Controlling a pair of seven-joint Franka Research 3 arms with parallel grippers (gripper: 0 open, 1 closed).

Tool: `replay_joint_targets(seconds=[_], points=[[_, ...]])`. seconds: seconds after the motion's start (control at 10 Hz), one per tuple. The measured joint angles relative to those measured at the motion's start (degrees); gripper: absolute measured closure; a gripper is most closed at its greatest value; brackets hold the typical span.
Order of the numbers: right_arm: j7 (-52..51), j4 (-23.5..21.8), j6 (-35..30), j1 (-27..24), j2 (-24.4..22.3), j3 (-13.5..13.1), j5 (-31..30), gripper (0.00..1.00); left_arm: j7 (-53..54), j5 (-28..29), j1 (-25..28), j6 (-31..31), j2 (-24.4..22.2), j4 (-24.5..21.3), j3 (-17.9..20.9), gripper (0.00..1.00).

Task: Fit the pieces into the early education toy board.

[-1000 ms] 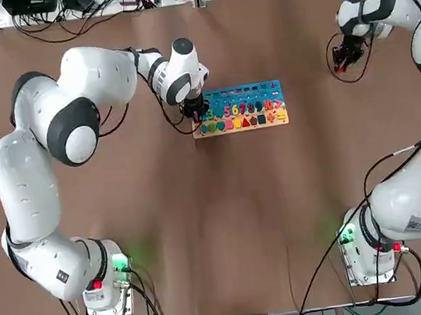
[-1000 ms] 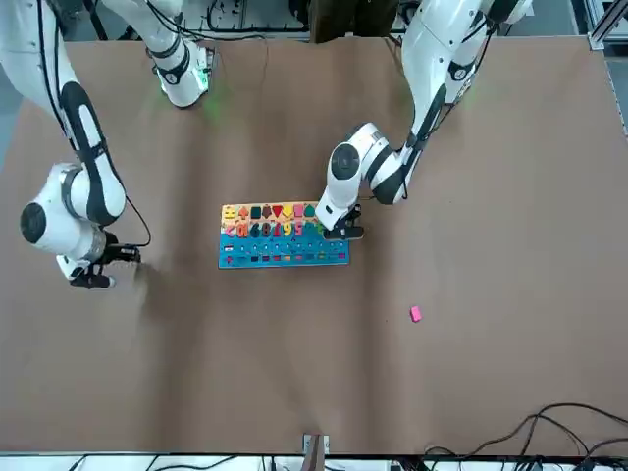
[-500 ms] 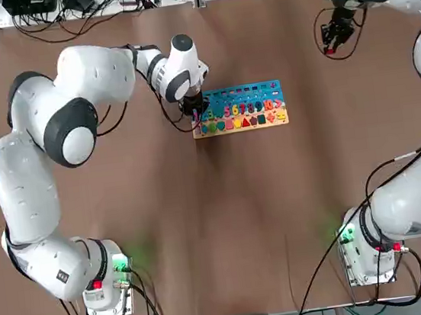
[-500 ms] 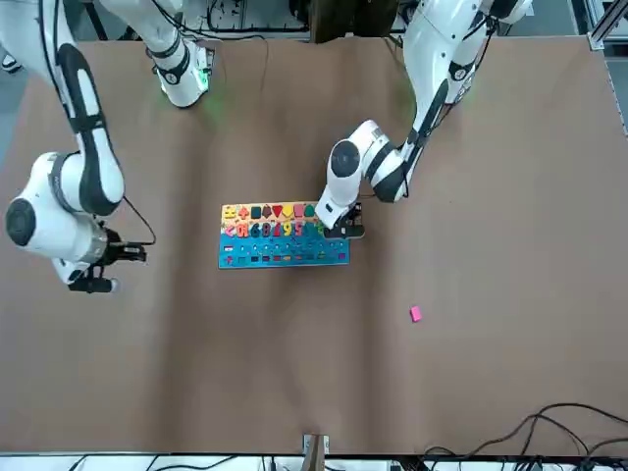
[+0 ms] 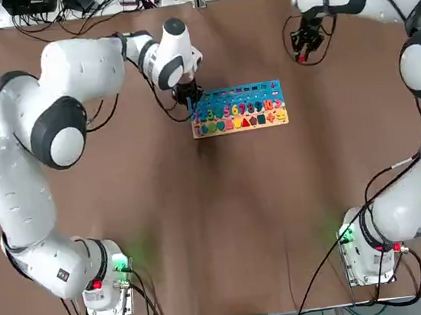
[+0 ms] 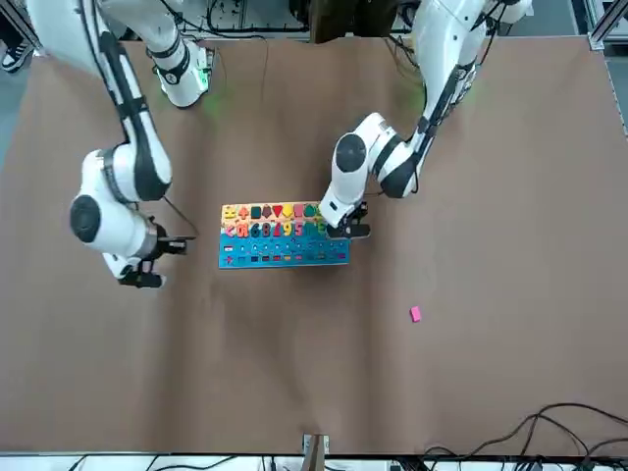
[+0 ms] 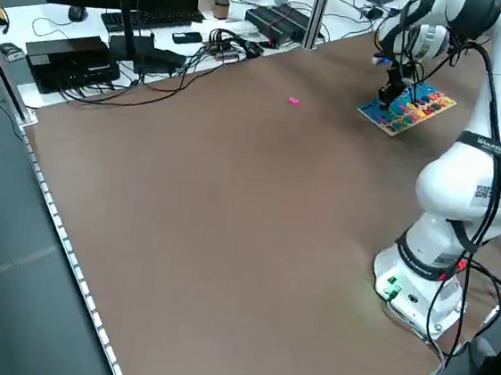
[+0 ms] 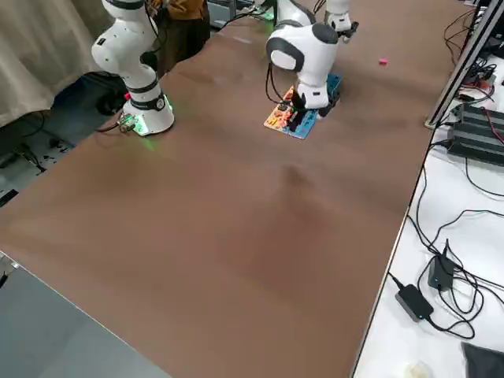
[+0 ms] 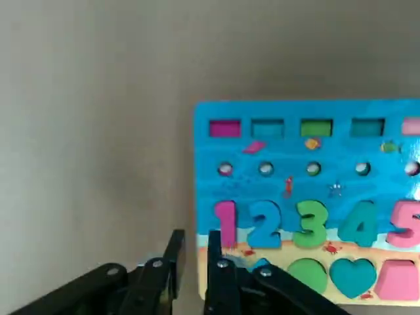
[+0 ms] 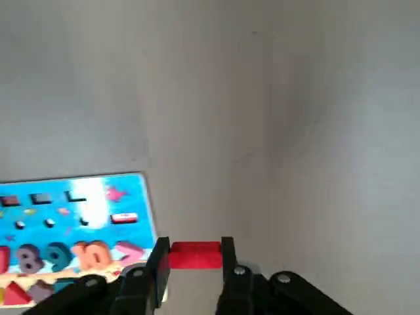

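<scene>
Brown table (image 5: 203, 220) — board (image 5: 239, 108) lengthwise left-right

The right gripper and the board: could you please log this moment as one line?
right gripper: shut on red piece, off board's far right corner | left gripper: narrow gap, board's left edge | pink piece: loose on table

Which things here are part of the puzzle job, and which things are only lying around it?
Part of the job:
- toy board, flat on the table
- red piece, held between the right gripper fingers
- pink piece, loose on the table
- left gripper, at the board's end

Only lying around:
- cables past the table's far edge
- black boxes on the side bench
</scene>
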Motion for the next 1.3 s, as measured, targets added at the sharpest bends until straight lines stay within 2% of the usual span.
replay_joint_targets(seconds=[0.3,0.6,0.8,0.9,1.1,1.3], points=[[0.5,-2.8,7.4,2.7,0.7,0.3,0.6,0.64,3.1,0.0,5.2,-1.5,-0.6,3.7,0.1,0.78],[0.6,-5.5,15.3,6.1,4.2,0.5,3.4,0.64,6.0,0.0,9.8,-9.3,1.3,12.9,0.2,0.72],[0.8,-5.8,16.8,7.3,5.7,0.5,3.9,0.64,7.7,0.0,12.3,-14.5,4.7,19.9,0.5,0.69],[0.8,-5.9,17.4,7.4,6.1,0.5,4.5,0.64,8.4,0.0,13.2,-15.4,6.2,22.8,1.3,0.64],[0.8,-6.7,19.0,7.5,6.4,0.5,4.6,0.64,10.9,0.0,14.1,-15.7,8.7,27.1,3.7,0.59],[0.8,-7.8,20.5,7.5,6.7,0.5,4.7,0.64,12.8,0.0,14.6,-15.8,11.0,29.5,4.8,0.54]])
